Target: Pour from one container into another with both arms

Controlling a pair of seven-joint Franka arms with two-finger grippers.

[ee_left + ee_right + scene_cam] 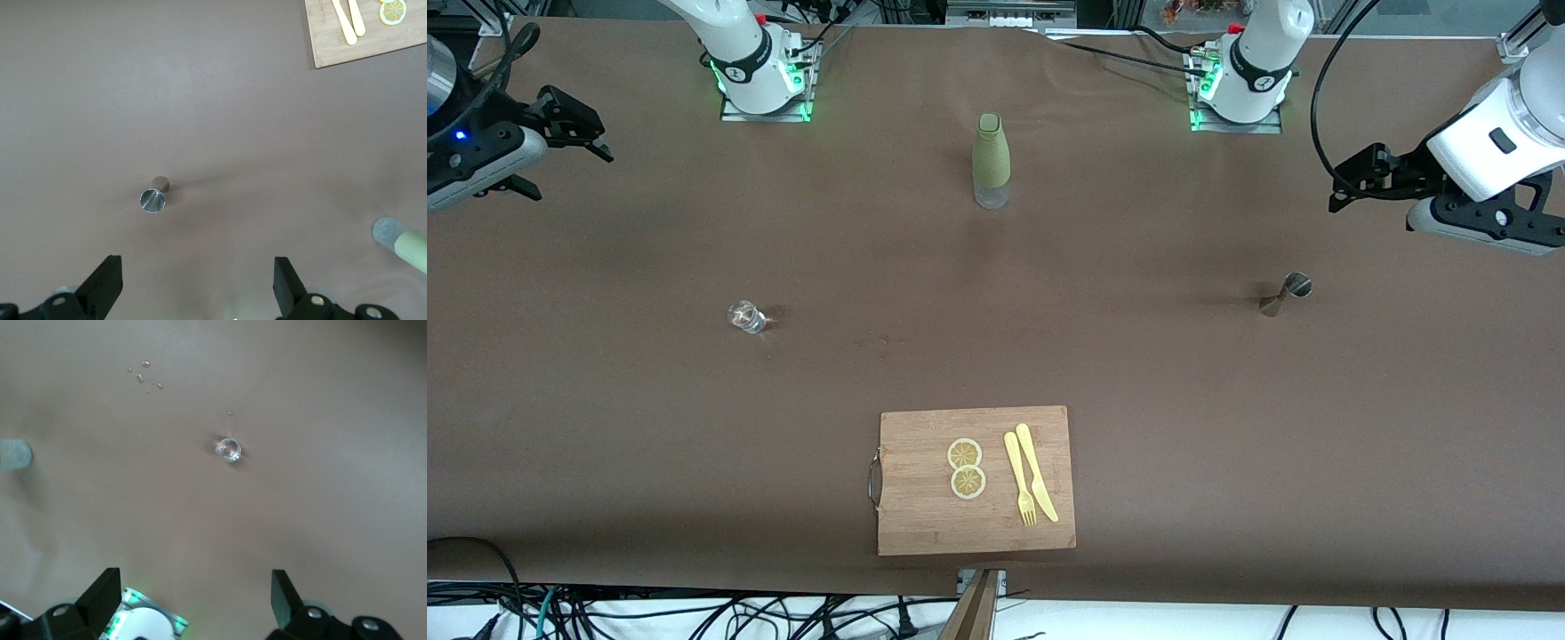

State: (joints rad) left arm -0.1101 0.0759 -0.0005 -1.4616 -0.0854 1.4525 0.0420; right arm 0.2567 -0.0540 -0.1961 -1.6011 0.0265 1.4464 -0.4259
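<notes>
The left gripper hangs in the air with its jaws spread wide and empty, over the table at the left arm's end. The metal jigger stands on the cloth at about 7 o'clock from it in the front view; in the left wrist view the jigger shows between and ahead of the two black fingers, well apart from them. The left arm comes in bent from the edge of the front view, its wrist turned toward the table's middle.

The right gripper is likewise wide open and holds nothing, up over the right arm's end of the table. The small clear glass sits at about 5 o'clock from it in the front view (a few droplets lie on the cloth near it in the right wrist view).

The green bottle stands upright between the two bases. At 6 o'clock from it, nearer the front camera, lies a wooden cutting board with two lemon slices, a fork and a knife. No writing can be read.
</notes>
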